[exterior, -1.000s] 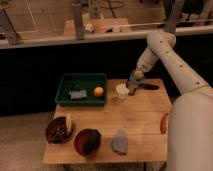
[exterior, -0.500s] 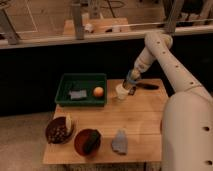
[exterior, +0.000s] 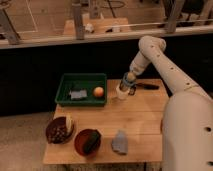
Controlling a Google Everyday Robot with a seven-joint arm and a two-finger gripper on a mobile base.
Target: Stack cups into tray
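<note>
The dark green tray (exterior: 65, 84) sits at the table's back left, holding an orange ball (exterior: 98, 92) and a grey object (exterior: 77, 94). A white cup (exterior: 121, 93) stands on the table just right of the tray. My gripper (exterior: 127, 81) hangs directly above it, with a light blue cup (exterior: 124, 80) at its tip. A small dark shape (exterior: 133, 90), the black tool's head, sits against the white cup's right side and is partly hidden by the gripper.
Two red-brown bowls stand at the front left: one (exterior: 59, 131) holds food, the other (exterior: 87, 142) a dark object. A grey-blue object (exterior: 120, 142) lies at the front centre. A black tool (exterior: 146, 86) lies at the back right. My arm (exterior: 165, 70) covers the table's right side.
The gripper has shifted a little to the left with the light blue cup, ending over the white cup. Everything else stayed put.
</note>
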